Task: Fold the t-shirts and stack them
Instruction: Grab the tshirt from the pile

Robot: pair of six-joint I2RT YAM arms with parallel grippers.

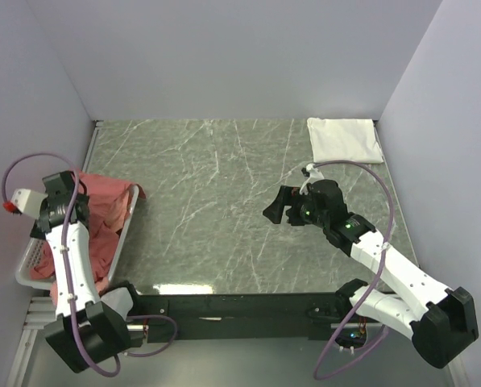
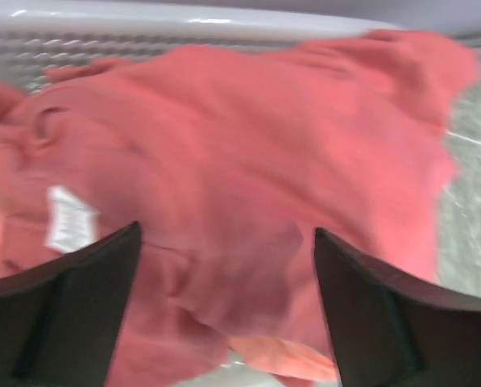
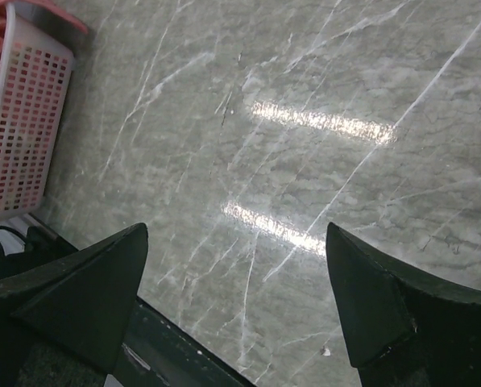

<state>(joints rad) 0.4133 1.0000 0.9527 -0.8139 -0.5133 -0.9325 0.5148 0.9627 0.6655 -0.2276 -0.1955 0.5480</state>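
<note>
Left jaws, spread wide, are hovering over coral t-shirts (image 2: pixel 248 145) heaped in the basket (image 1: pixel 126 226); a white t-shirt (image 1: pixel 343 139) is lying folded at the table's (image 1: pixel 224 201) far-right corner. Right jaws are hanging spread. Pinching a single layer is looking wisest.

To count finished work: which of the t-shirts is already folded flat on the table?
The white cloth t-shirt at the far right corner; the salmon-red t-shirts lie crumpled in the white plastic mesh basket at left.

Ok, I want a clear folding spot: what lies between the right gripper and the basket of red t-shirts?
Nothing: only bare marble tabletop separates the right gripper from the basket of red t-shirts. Top and right wrist views show it.
</note>
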